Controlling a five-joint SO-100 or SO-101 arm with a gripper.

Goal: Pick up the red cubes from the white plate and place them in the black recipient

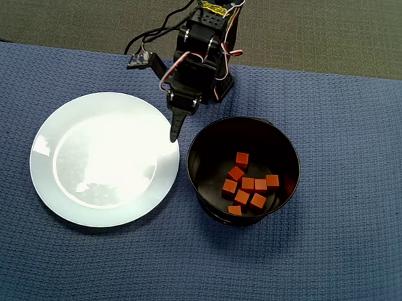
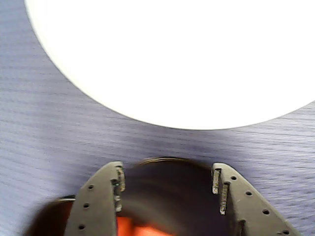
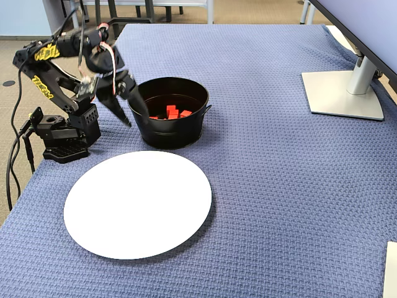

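Overhead view: round black tall-walled recipient (image 1: 200,165) right of centre, holding a cluster of small matte orange-red cubes (image 1: 248,184) on its shiny dark floor; nine countable there. Large round glossy white plate (image 1: 105,158) at nine o'clock of the recipient, bare, rims nearly touching. Fixed view: same recipient (image 3: 173,130) with red cubes (image 3: 173,113) showing just above the wall, plate (image 3: 138,203) at six o'clock of it.

Black two-finger gripper (image 1: 173,132) hanging at eleven o'clock of the recipient in the overhead view, tip above the narrow gap between plate edge and container wall, clear of both. Jaws spread apart and pinching nothing, seen plainly in the wrist view (image 2: 167,189), with the blurred dark recipient (image 2: 172,196) and a smear of orange-red cubes (image 2: 140,228) between and below the fingers, the plate (image 2: 187,59) filling twelve o'clock. Cubes lying at four o'clock of the gripper in the overhead view, well apart from it.

Underneath, a blue woven cloth (image 3: 279,186) covering the table. Grey monitor stand (image 3: 344,93) at two o'clock in the fixed view; arm base (image 3: 62,133) at nine o'clock of the recipient.
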